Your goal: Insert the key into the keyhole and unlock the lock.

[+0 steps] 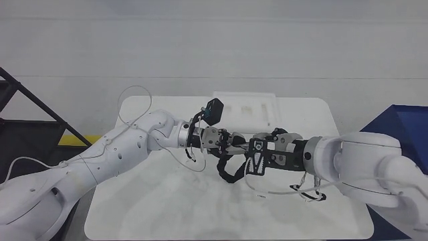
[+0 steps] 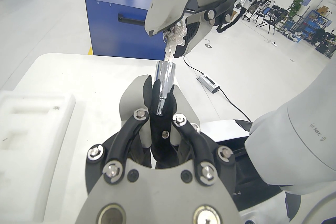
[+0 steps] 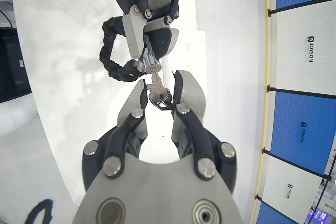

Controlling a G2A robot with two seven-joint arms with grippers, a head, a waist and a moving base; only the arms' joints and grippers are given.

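The lock is a chrome cylinder (image 2: 164, 84) on a black fabric-covered cable loop (image 3: 110, 57). My left gripper (image 2: 160, 88) is shut on the cylinder and holds it above the white table (image 1: 167, 207). A silver key (image 3: 157, 93) is clamped by its head between the fingers of my right gripper (image 3: 158, 93). The key blade (image 2: 169, 53) meets the cylinder's keyhole face (image 3: 153, 68), with its tip partly inside. In the top view both grippers meet over the table's middle, the left gripper (image 1: 224, 140) (image 1: 242, 148) facing the right gripper, and the cable (image 1: 231, 169) hangs below them.
A white foam tray (image 2: 34, 114) with recesses lies at the table's far edge, also seen as the foam tray (image 1: 251, 110) from above. A blue cabinet (image 2: 123, 22) stands beside the table. Open floor lies beyond, with a cable and a small box (image 2: 210, 83) on it.
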